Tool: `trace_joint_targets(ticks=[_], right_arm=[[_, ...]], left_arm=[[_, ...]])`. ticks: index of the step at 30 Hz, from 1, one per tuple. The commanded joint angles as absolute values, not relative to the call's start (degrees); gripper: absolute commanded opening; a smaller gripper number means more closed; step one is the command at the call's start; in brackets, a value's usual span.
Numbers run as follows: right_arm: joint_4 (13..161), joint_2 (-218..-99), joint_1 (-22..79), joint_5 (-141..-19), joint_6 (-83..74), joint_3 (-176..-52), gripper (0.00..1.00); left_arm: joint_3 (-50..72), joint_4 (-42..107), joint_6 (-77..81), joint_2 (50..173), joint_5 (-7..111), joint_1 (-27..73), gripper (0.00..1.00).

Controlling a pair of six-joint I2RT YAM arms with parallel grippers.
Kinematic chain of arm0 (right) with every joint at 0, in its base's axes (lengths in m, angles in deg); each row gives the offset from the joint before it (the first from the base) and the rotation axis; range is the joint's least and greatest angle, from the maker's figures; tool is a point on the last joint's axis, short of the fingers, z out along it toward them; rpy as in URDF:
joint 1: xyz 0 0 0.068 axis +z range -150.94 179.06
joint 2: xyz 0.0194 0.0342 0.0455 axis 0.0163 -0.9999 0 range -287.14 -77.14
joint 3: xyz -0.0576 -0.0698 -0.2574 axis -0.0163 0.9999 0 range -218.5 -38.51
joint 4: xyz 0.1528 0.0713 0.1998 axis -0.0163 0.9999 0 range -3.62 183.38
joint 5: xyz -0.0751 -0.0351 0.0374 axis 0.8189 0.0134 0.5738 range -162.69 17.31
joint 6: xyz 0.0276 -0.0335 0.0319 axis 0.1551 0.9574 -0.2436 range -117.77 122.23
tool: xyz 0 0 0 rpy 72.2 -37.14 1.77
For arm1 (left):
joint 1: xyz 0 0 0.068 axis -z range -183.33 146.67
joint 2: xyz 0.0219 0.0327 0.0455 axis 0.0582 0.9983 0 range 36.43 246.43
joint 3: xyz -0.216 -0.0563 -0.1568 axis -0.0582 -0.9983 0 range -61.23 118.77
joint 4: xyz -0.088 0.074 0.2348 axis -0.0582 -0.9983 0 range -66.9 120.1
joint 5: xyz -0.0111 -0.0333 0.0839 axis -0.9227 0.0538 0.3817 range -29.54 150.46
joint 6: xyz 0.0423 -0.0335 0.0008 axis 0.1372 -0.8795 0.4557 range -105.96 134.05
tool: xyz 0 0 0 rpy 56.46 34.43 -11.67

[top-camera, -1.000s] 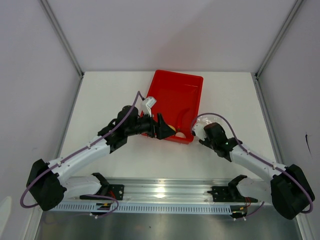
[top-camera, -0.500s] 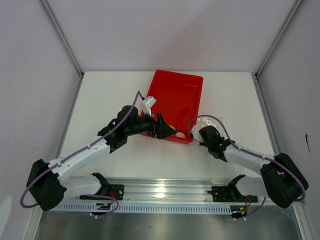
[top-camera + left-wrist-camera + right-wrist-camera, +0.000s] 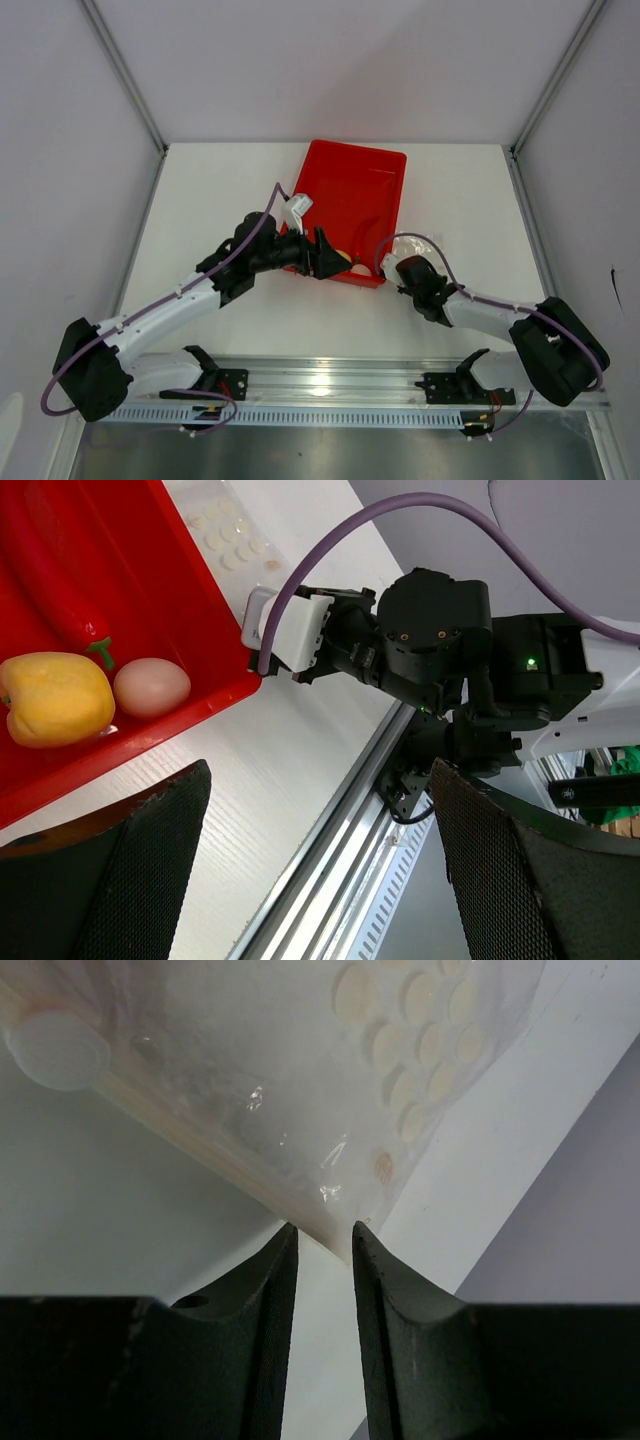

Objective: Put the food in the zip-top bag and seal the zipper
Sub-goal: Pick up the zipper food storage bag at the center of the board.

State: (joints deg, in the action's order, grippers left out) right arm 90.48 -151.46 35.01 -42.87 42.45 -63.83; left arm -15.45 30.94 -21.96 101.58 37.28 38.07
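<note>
The food lies in the near corner of a red tray [image 3: 150, 570]: a yellow fruit [image 3: 55, 698], a pale ball [image 3: 150, 686] and a red chili [image 3: 50, 580]. My left gripper [image 3: 320, 770] hovers just off that corner [image 3: 328, 258], wide open and empty. The zip-top bag [image 3: 300, 1080], clear with pale dots, lies on the white table right of the tray [image 3: 232, 535]. My right gripper [image 3: 320, 1228] is low at the bag's corner, its jaws narrow with a gap still showing. The corner's tip sits right at the fingertips. The zipper is not discernible.
The red tray [image 3: 350, 195] sits mid-table between both arms. The right arm's wrist [image 3: 430, 630] is close to the tray's near right corner. A metal rail [image 3: 320, 385] runs along the near table edge. White walls enclose the table.
The right gripper has drawn left and nearer, down toward the bag's corner, and its jaws have narrowed. The left arm has not moved.
</note>
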Motion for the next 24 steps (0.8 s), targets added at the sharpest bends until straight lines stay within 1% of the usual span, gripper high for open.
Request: trace_joint_targets(ticks=[1,7,17,20,23,24], right_arm=[[83.8,-152.3,35.6,-39.3,44.1,-63.2,0.31],[78.7,-152.2,36.7,-36.9,46.8,-61.7,0.32],[70.7,-160.5,36.8,-34.8,47.5,-61.5,0.31],[66.0,-163.5,36.7,-32.3,48.0,-61.1,0.27],[61.8,-166.5,36.8,-30.5,49.2,-60.9,0.2],[61.1,-166.9,36.8,-30.3,49.0,-61.0,0.14]], left_arm=[[-15.6,32.8,-21.6,100.3,36.0,38.2,0.93],[-16.0,33.5,-21.9,100.5,35.9,38.3,0.92],[-16.2,33.5,-21.8,100.8,35.9,38.3,0.93],[-15.8,33.5,-21.8,101.0,35.8,38.2,0.93],[-15.9,33.3,-21.7,100.9,35.9,38.2,0.93],[-16.0,33.3,-21.7,100.8,35.9,38.2,0.92]])
